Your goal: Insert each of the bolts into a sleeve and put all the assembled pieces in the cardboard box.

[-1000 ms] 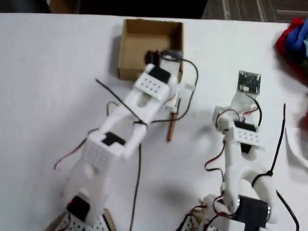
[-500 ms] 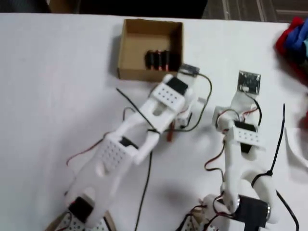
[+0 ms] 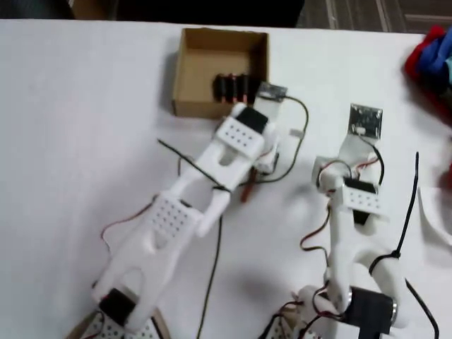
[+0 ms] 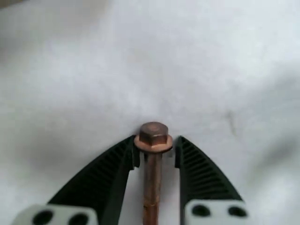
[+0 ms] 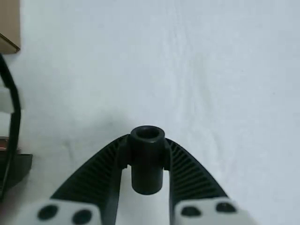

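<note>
- Your left gripper (image 4: pixel 155 152) is clenching a copper bolt (image 4: pixel 153 137). Its black fingers (image 4: pixel 117 173) are pressing on the shank just under the hexagonal head.
- The bolt is lying lengthwise between those fingers, with its head pointing away from the wrist, over the white table (image 4: pixel 70 70).
- Your right gripper (image 5: pixel 146 152) is grasping a black sleeve (image 5: pixel 147 138). The fingers are closing on its sides, and its open end is pointing away from the wrist.
- In the high view, your left arm (image 3: pixel 212 162) is stretching from the lower left of the frame up to the centre. Its wrist is sitting just beside the lower right corner of the cardboard box (image 3: pixel 185 70).
- The box is sitting in the upper middle of the frame, with its open top facing up.
- Several dark pieces (image 3: pixel 236 86) are lying side by side inside the box, against its lower right corner.
- Your right arm (image 3: pixel 349 212) is standing in the right half of the frame, well apart from the box.
- A red and blue cloth (image 3: pixel 431 56) is lying at the upper right edge of the frame.
</note>
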You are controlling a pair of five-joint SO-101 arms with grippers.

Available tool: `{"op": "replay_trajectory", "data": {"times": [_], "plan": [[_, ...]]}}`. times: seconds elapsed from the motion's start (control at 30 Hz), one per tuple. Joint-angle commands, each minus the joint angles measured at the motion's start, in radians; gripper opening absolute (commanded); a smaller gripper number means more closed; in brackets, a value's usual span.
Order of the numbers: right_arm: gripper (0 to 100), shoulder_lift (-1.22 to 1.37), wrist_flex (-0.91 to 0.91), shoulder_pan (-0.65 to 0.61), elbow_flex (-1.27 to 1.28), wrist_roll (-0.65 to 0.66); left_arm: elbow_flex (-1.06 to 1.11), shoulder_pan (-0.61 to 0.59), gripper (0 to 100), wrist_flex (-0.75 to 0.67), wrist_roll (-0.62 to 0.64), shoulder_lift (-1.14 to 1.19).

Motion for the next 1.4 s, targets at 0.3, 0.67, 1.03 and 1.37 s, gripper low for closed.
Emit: {"op": "replay_trajectory", "data": {"times": [0.3, 0.67, 1.03, 1.37], "plan": [[2.1, -0.044, -0.019, 0.010, -0.032, -0.009, -0.025, -0.060, 2, 0.192, -0.005, 0.002], [2.1, -0.044, -0.019, 0.008, -0.032, -0.009, -0.165, -0.081, 2, 0.163, -0.005, -0.057], [2.1, -0.044, -0.019, 0.004, -0.032, -0.009, -0.504, -0.068, 2, 0.210, -0.005, -0.414], [2.1, -0.044, -0.019, 0.004, -0.032, -0.009, 0.160, 0.005, 2, 0.207, -0.005, -0.933]]}}
